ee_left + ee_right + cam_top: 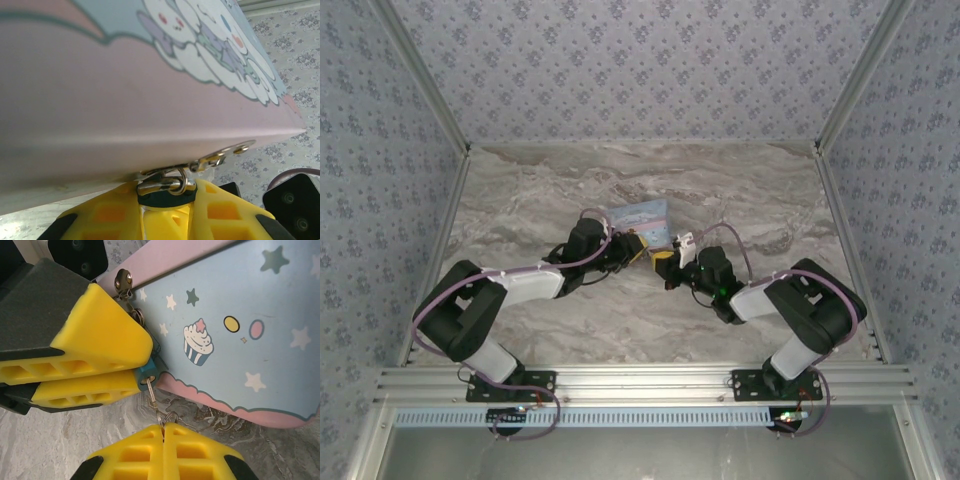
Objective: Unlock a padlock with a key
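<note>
The tiny blue padlock (146, 374) hangs from the hasp (220, 157) of the light-blue cartoon tin (240, 335). Its metal shackle (165, 183) passes through the hasp ring. My left gripper (162, 202) is shut on the padlock's body, its yellow fingers (95, 347) clamping it from the left in the right wrist view. A thin silver key (156, 405) sits in the padlock's keyhole. My right gripper (163, 429) is shut on the key's head, just below the padlock. From above, the left gripper (638, 250) and right gripper (668, 268) meet at the tin's near edge.
The tin (640, 222) lies on the marble table (520, 200) at mid-depth. Patterned walls and metal frame rails (840, 100) close in the sides and back. The right arm's black body (295, 200) is close beside the left fingers.
</note>
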